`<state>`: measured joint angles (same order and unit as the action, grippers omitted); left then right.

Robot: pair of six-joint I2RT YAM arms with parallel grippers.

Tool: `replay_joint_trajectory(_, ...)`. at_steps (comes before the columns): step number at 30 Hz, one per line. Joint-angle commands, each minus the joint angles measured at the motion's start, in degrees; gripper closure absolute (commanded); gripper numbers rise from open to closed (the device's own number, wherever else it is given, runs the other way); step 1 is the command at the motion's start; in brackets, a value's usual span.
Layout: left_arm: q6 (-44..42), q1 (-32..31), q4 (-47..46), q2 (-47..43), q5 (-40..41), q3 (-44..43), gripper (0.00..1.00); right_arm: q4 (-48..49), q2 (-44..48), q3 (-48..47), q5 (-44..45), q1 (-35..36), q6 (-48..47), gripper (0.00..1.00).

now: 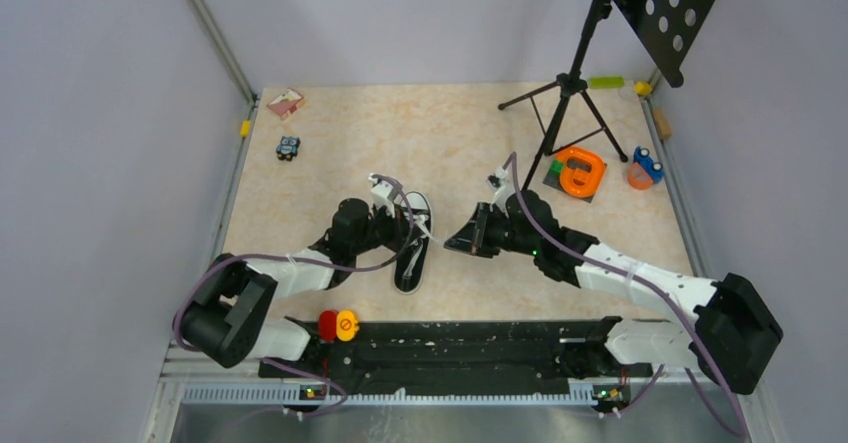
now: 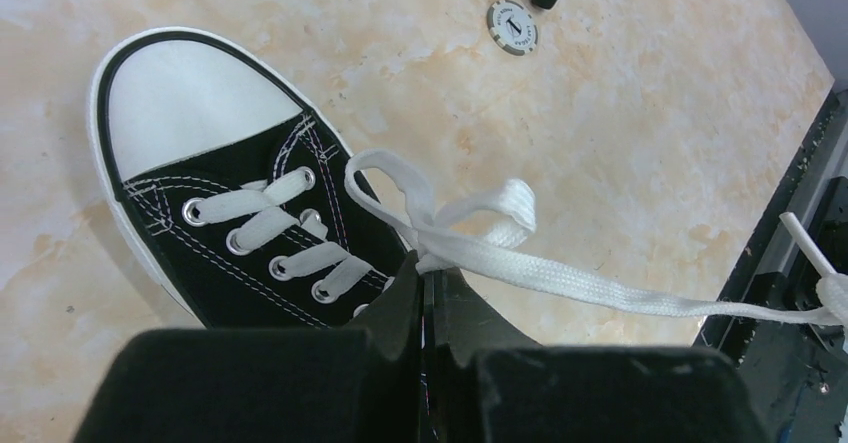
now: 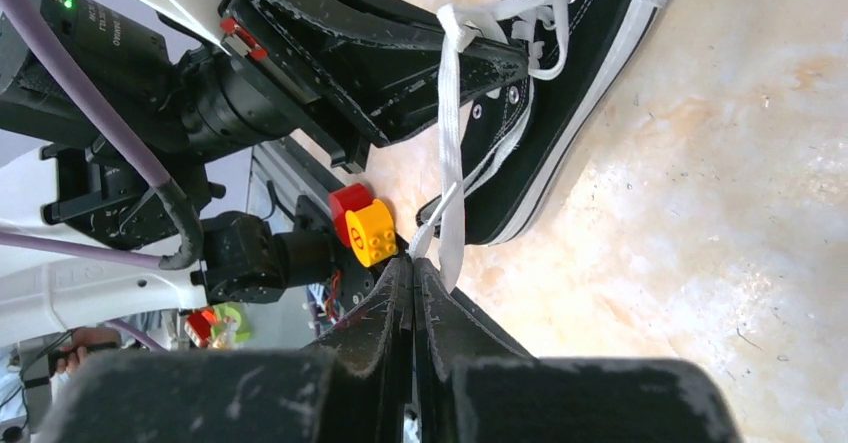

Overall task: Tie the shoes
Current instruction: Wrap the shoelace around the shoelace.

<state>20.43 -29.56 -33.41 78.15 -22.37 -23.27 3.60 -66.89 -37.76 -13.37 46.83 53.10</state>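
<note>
Black canvas sneaker [image 1: 412, 253] with a smooth white rubber toe cap and flat woven white laces [image 2: 560, 281], sitting mid-table on my marbled beige tabletop [image 1: 450, 133], with plain pale walls all around. On the left wrist cam, my left gripper [image 2: 424, 281] is right over the eyelets, jaws clenched on the laces where they cross. My right gripper [image 3: 413, 266] is just off the shoe's right side, pinched tight on a strand that runs fairly taut between the two.
</note>
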Motion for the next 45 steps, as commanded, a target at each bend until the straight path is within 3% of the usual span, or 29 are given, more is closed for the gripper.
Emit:
replay_joint_trajectory(1,0.7,0.5,-3.4,-2.6,1.4,-1.0,1.0,-1.4,3.4,1.2,2.1,0.7,-0.5,1.0)
replay_joint_trajectory(11,1.5,0.8,-4.7,-3.1,2.0,-0.1,1.0,1.0,1.9,1.0,0.4,1.4,0.7,1.0)
replay_joint_trajectory(25,5.1,0.8,-10.1,3.6,-6.2,-1.2,1.0,5.5,-4.0,-3.8,0.1,4.5,1.1,1.0)
replay_joint_trajectory(45,2.4,0.9,-7.6,-0.3,-2.3,0.8,1.0,11.5,-14.2,-9.7,-3.7,5.0,-0.3,1.0)
